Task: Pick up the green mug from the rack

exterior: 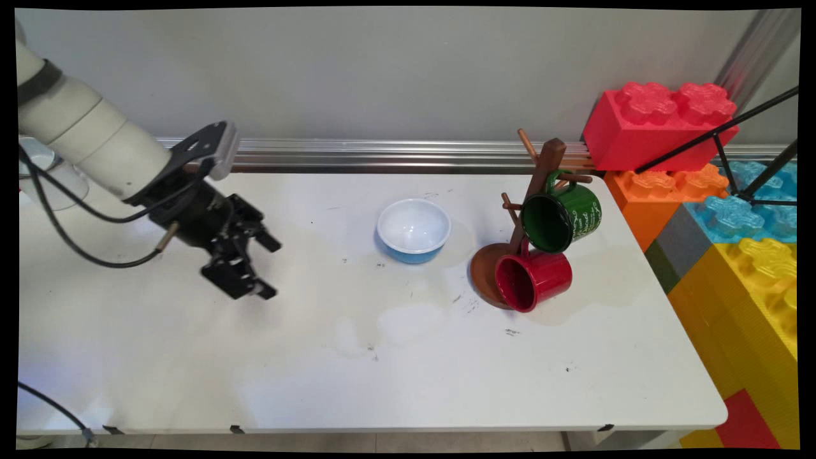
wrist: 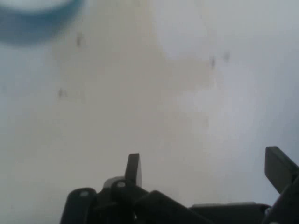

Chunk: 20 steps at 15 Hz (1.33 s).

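My black gripper (exterior: 271,268) hangs over the left part of the white table (exterior: 357,370), open and holding nothing. In the hand view its fingertips (wrist: 133,168) stand wide apart over bare tabletop (wrist: 154,107), gripper (wrist: 205,168). The nearest thing is a blue bowl (exterior: 413,229) with a white inside, to the gripper's right near the table's middle. The bowl's blue rim (wrist: 35,16) shows blurred at the hand view's top left.
A wooden mug tree (exterior: 535,191) stands right of the bowl, with a green mug (exterior: 561,218) and a red mug (exterior: 534,280) hanging on it. Large toy bricks (exterior: 720,210) are stacked along the table's right side. A metal rail (exterior: 382,156) runs along the back edge.
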Available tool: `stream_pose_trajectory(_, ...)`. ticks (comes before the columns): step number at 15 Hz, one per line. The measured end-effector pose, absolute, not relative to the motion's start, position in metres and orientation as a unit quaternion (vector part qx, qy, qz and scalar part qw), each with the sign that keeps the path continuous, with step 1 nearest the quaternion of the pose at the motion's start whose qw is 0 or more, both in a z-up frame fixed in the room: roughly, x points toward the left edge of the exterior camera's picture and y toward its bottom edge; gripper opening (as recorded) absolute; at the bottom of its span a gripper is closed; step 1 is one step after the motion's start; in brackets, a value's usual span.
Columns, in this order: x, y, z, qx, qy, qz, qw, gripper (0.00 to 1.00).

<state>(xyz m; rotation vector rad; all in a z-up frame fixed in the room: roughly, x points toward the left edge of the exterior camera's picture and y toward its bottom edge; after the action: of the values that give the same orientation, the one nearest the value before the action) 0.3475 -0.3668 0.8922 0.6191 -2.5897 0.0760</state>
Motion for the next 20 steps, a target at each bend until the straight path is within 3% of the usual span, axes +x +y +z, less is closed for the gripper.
stream_pose_trajectory(8, 0.287, -0.364, 0.911, 0.246, -0.925, 0.049, 0.285, 1.00)
stream_pose_trajectory(20, 0.177, -0.365, 0.947, 0.305, -0.898, 0.089, 0.305, 1.00)
